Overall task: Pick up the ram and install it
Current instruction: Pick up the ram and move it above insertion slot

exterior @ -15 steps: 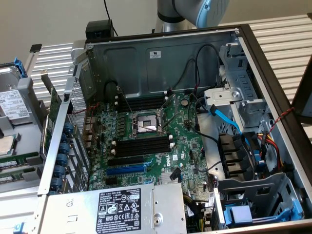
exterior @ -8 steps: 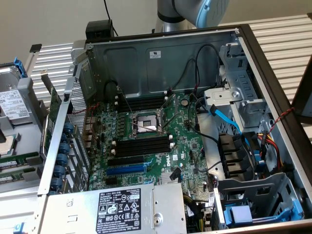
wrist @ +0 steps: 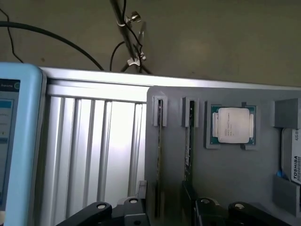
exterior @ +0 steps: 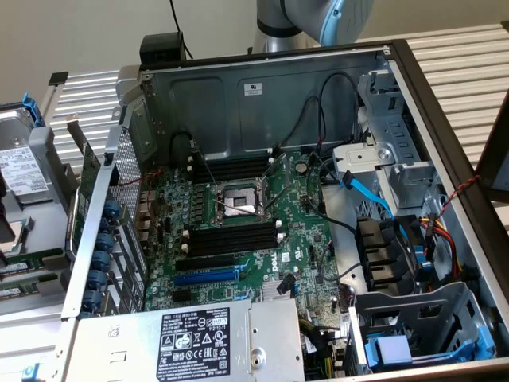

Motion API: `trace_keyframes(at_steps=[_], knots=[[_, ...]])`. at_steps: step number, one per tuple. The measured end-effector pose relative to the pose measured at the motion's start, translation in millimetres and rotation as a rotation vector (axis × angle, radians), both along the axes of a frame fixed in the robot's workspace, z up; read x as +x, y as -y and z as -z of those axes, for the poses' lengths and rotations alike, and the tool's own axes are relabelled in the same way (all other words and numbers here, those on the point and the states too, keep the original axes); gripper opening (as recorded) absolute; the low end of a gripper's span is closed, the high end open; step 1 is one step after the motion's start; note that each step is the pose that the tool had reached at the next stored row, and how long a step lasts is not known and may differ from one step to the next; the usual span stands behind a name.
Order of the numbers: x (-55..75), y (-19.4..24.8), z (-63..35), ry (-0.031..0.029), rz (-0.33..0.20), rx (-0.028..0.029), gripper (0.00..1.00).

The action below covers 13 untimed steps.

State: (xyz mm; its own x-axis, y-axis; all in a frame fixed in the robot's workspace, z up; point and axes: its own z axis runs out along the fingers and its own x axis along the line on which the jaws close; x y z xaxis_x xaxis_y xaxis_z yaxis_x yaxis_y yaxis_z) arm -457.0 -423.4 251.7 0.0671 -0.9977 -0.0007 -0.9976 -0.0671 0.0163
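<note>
Two ram sticks stand on edge in slots of a grey holder tray (wrist: 225,174): one ram stick (wrist: 189,141) with a small white sticker, and a second stick (wrist: 160,155) beside it. My gripper (wrist: 169,215) hovers over their near ends, open, with its black fingers (wrist: 99,212) spread to either side and nothing held. In the exterior view the same ram sticks (exterior: 32,261) lie in the tray at the exterior view's left, outside the open computer case. Empty black memory slots (exterior: 231,239) sit on the green motherboard beside the CPU socket (exterior: 238,199).
A CPU (wrist: 233,125) and a Toshiba hard drive (wrist: 294,160) share the tray. A light-blue teach pendant (wrist: 19,141) stands close by. In the case sit a blue expansion slot (exterior: 205,277), a power supply (exterior: 191,342), loose cables (exterior: 366,195) and drive cages (exterior: 398,159). The arm (exterior: 318,16) rises behind the case.
</note>
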Motion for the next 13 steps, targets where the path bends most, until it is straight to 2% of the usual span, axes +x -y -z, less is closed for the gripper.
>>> trace_keyframes(at_steps=[13], knots=[[2.0,0.2,23.6,-0.0001,-0.004,-0.0001,0.42]])
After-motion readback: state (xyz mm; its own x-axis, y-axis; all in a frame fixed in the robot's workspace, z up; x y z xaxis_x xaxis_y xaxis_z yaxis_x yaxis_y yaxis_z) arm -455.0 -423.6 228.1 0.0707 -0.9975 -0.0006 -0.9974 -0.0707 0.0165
